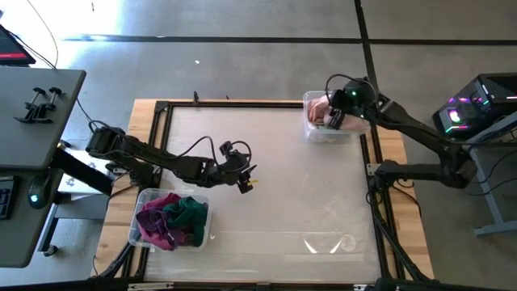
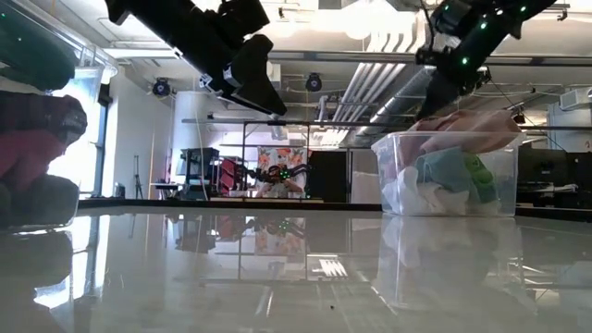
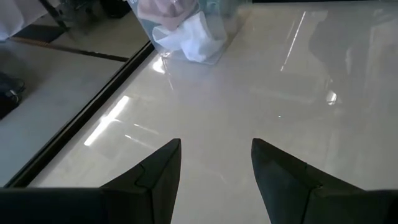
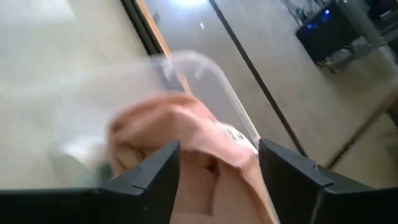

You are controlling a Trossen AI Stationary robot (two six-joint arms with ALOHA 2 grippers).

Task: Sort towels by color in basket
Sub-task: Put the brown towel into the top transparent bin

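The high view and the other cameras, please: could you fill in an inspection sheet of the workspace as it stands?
Surface: glossy pale table in a dark frame, bare between the bins.
Job's things: peach-pink towel on top in the far right bin, with white and teal cloths under it; magenta and dark green towels in the near left bin.
Clutter: nothing seen on the table.
Grippers: right gripper over the far bin, fingers apart either side of the peach-pink towel; left gripper open above bare table, empty.
Cables: cable loops on the left arm.
Surroundings: side desk with clamps, lit computer.
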